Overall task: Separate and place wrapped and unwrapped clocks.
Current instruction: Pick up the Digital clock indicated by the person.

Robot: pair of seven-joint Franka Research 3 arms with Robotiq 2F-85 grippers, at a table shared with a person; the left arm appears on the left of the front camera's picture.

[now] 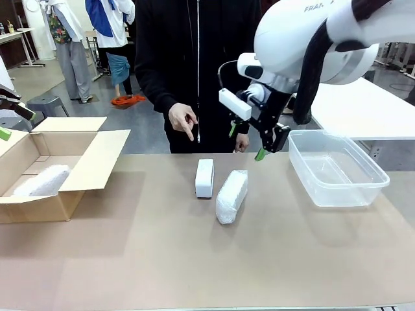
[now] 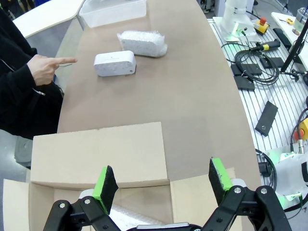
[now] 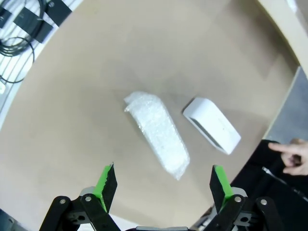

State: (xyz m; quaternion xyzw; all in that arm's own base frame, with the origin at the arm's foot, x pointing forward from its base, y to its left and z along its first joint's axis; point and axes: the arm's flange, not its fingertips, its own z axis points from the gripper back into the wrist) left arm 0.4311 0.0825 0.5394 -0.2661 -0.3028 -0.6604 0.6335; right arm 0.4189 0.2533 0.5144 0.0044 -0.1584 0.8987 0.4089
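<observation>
Bubble-wrapped white oblong bundle (image 1: 231, 195) lies mid-table, just beside the bare smooth white rectangular clock (image 1: 204, 177). Right gripper (image 1: 246, 142) hangs above, jaws wide open, empty. Wrap looks squishy, slippery, probably light, so I'd pinch across its narrow middle.

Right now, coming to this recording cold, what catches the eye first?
The right claw hangs open above a bare clock and a wrapped clock lying side by side at the centre. A person's hand on the far side points toward the bare one. A second wrapped clock lies in the cardboard box at left; a clear tub stands at right.
</observation>
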